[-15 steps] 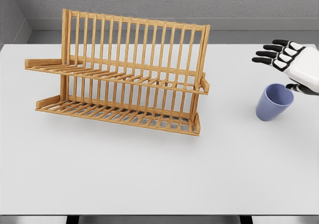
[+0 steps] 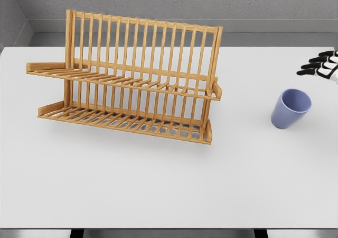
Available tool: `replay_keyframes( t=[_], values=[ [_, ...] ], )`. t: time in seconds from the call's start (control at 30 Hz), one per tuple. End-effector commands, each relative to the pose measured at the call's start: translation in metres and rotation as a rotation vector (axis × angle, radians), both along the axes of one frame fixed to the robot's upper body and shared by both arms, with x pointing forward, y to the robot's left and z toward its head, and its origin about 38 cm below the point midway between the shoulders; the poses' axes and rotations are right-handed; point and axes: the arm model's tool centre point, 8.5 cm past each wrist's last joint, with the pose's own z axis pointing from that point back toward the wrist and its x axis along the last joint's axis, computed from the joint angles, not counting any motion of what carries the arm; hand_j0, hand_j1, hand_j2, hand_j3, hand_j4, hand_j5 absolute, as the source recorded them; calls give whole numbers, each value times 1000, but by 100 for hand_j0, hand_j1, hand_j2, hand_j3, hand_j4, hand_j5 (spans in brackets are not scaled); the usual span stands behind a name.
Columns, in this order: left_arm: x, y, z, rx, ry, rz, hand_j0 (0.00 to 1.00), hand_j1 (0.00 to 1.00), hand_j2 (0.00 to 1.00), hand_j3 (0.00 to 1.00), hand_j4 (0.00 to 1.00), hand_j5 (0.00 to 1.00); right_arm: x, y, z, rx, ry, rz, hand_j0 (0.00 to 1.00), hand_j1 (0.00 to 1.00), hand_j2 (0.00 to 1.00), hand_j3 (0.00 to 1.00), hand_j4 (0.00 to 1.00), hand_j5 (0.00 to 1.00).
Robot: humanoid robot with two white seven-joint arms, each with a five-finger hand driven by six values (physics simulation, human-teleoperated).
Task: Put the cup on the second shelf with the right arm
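- Head view: lavender-blue, handleless, the cup (image 2: 290,108) stands on the white table (image 2: 158,185) near its right edge, about midway between the far and near edges; it is upright, its open mouth facing up; nothing touches it
- Wooden, slatted, the dish rack (image 2: 129,79) sits on the left-to-middle part of the table, nearer the far edge; it has a tall back of upright bars and two tiers; the second shelf (image 2: 127,82) is above and the lower shelf (image 2: 127,122) rests on the tabletop; both tiers hold nothing
- The cup is well apart from the rack, off its right end
- The right hand (image 2: 323,63) shows only at the picture's right edge, above the table's far right corner, beyond the cup and apart from it; its black fingertips (image 2: 308,65) point left, slightly spread, gripping nothing
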Motion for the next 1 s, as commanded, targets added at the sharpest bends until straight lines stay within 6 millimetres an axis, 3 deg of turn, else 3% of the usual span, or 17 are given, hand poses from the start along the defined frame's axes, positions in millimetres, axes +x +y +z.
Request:
replay_keyframes(
  t=[0.0,0.1,0.2,0.27,0.57,0.7,0.97],
  values=[
    [0,0,0,0,-1,0,100,100,100,100,100,100,1,3,-8,5,50,6,100,100,100,100,100,100],
    [0,0,0,0,-1,0,100,100,100,100,100,100,14,22,-18,16,70,54,100,100,100,100,100,100],
    [0,0,0,0,-1,0,100,100,100,100,100,100,16,16,-43,13,147,31,100,100,100,100,100,100],
    [0,0,0,0,1,0,100,100,100,100,100,100,18,8,-47,14,159,6,100,100,100,100,100,100],
    [0,0,0,0,-1,0,100,100,100,100,100,100,27,10,-58,21,187,4,100,100,100,100,100,100],
    [0,0,0,0,1,0,100,100,100,100,100,100,41,9,-72,27,224,-15,100,100,100,100,100,100],
    [0,0,0,0,-1,0,100,100,100,100,100,100,48,5,-93,29,279,-41,100,100,100,100,100,100]
  ],
)
